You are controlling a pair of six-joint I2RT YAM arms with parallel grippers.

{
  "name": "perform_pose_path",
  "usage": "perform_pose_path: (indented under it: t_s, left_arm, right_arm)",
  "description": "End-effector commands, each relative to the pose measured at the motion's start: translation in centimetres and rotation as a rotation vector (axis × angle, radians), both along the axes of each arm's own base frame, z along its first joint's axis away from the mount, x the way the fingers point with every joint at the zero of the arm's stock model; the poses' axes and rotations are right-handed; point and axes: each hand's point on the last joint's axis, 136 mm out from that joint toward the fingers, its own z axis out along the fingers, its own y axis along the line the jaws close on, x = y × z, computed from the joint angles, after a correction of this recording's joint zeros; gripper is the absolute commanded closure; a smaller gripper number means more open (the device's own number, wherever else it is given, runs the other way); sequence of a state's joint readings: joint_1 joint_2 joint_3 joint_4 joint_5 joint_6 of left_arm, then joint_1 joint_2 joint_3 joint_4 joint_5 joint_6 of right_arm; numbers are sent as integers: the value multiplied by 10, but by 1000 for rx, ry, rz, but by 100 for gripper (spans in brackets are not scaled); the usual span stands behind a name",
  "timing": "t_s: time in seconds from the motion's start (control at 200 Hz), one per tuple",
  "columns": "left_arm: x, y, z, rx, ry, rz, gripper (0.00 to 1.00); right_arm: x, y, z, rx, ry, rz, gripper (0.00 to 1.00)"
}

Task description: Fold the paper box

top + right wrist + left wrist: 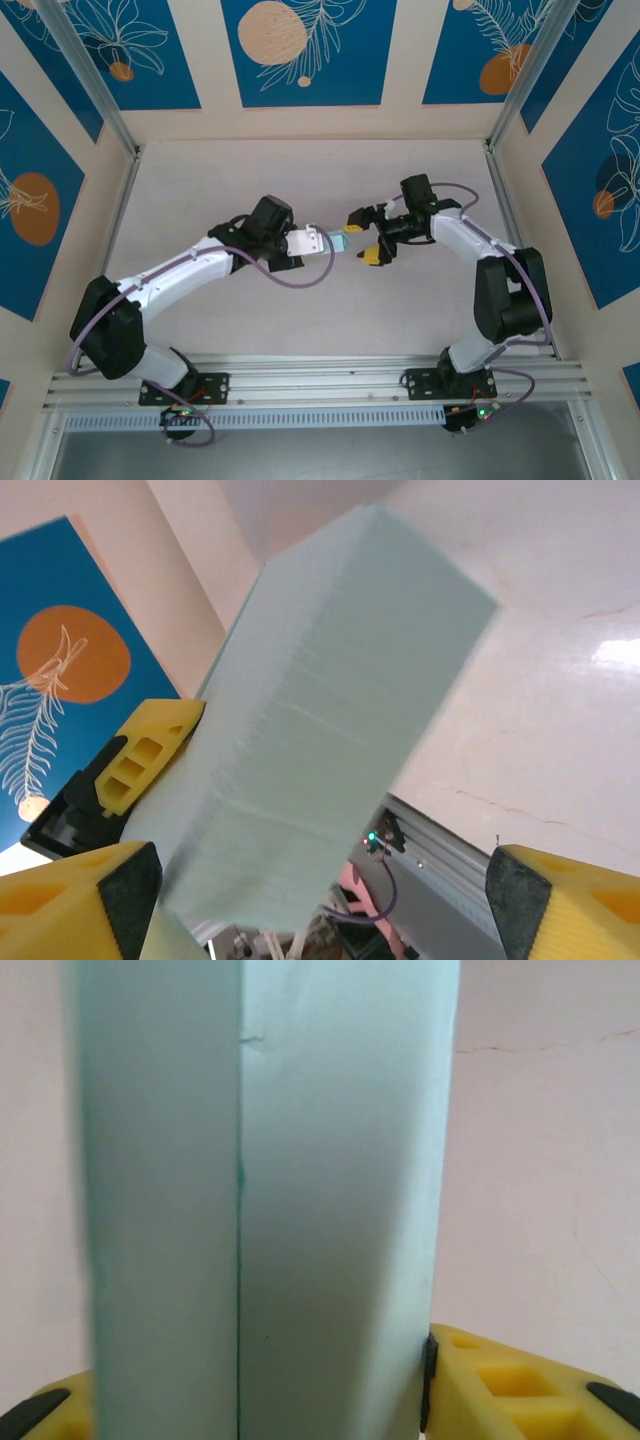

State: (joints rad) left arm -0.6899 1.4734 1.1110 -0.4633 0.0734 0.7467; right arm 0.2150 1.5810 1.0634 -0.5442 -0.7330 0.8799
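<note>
Pale blue card makes up the paper box (341,242), which is held over the middle of the white table (300,170). In the top view the left gripper (330,241) reaches in from the box's 9 o'clock and the right gripper (363,237) faces it from 3 o'clock.

In the left wrist view the box (270,1180) stands tall with a sharp crease down its face. The left gripper (260,1405) is clamped on its lower end, one yellow finger pressed against each side at 5 and 7 o'clock.

In the right wrist view the box (330,730) slants from 7 o'clock up to 1 o'clock. The right gripper (320,900) has its fingers wide apart. There is a clear gap between the box and the finger at 5 o'clock; whether the finger at 7 o'clock touches it I cannot tell.
</note>
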Motion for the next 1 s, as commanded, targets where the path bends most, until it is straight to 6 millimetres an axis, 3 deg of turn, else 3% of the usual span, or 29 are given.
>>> perform_pose_path:
  t_s: [0.0,0.15,0.4,0.665,0.805,0.895,0.99]
  left_arm:
    - [-24,9,-14,16,246,-7,52]
    - [-29,10,-27,43,457,-11,52]
    - [-11,2,-42,69,498,-43,53]
    - [4,4,-42,86,429,-49,31]
    - [1,1,-27,26,384,-73,21]
    - [3,-2,-5,-39,307,-69,1]
    - [5,-3,26,-131,206,-46,0]
  right_arm:
    - [-3,-26,-5,-51,-31,-45,14]
    - [3,-54,-12,-103,-81,-118,14]
    - [7,-57,-3,-195,-245,-88,14]
    - [5,-43,16,-440,-508,78,17]
    - [1,-34,21,-531,-592,166,20]
    - [1,-33,28,-576,-634,186,23]
    - [3,-35,36,-638,-678,201,25]
